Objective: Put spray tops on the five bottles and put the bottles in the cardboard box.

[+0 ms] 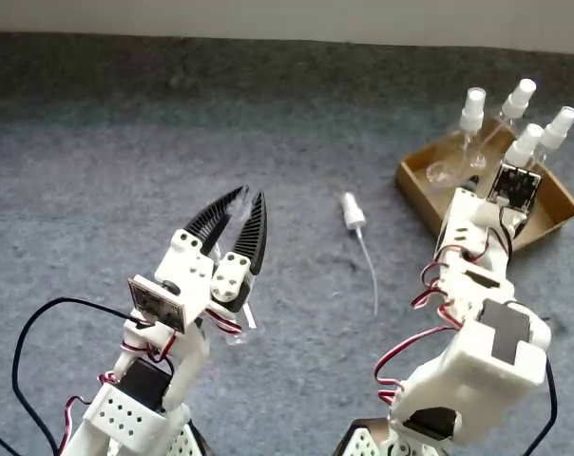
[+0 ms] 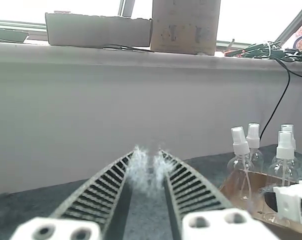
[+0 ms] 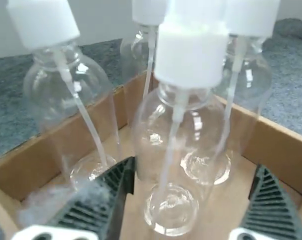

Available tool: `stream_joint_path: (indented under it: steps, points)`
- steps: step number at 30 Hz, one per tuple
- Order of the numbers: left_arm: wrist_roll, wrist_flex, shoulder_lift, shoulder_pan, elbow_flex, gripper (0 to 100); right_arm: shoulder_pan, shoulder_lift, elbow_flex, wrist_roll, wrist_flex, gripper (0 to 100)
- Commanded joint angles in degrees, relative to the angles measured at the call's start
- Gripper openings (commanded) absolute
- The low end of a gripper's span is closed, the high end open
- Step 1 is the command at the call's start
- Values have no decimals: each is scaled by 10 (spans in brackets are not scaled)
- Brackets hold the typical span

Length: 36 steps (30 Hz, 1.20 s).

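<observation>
Several clear bottles (image 1: pixel 472 123) with white spray tops stand in the cardboard box (image 1: pixel 422 180) at the far right. My right gripper (image 3: pixel 193 169) hangs open over the box, its fingers on either side of the nearest capped bottle (image 3: pixel 176 135) without touching it. A loose white spray top (image 1: pixel 353 213) with its long tube lies on the carpet between the arms. My left gripper (image 1: pixel 250 193) is raised at the near left, pointing away, shut, with a white wisp at its fingertips. Something clear (image 1: pixel 241 325), perhaps a bottle, shows from under the left arm.
Grey carpet (image 1: pixel 116 161) covers the table, with bare room across its left and middle. The left wrist view shows a pale wall behind the table, the capped bottles (image 2: pixel 241 165) and the right arm's white body (image 2: pixel 293 200) by the box.
</observation>
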<state>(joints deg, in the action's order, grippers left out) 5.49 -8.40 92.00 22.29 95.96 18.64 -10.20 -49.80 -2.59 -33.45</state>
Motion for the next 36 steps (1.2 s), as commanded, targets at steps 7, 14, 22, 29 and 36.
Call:
stream_joint_path:
  steps: [7,14,22,29,36]
  points:
    - [-1,2,4,-5,4,37,-5,175,21,1,247,310]
    - [-1,2,4,-5,4,37,-4,266,22,1,400,310]
    - [-58,2,8,-10,-3,35,-5,409,22,1,582,310]
    - [-124,122,9,-37,-73,34,-41,556,29,-6,759,310]
    - [-88,356,9,-136,-179,34,-121,604,134,-55,954,310]
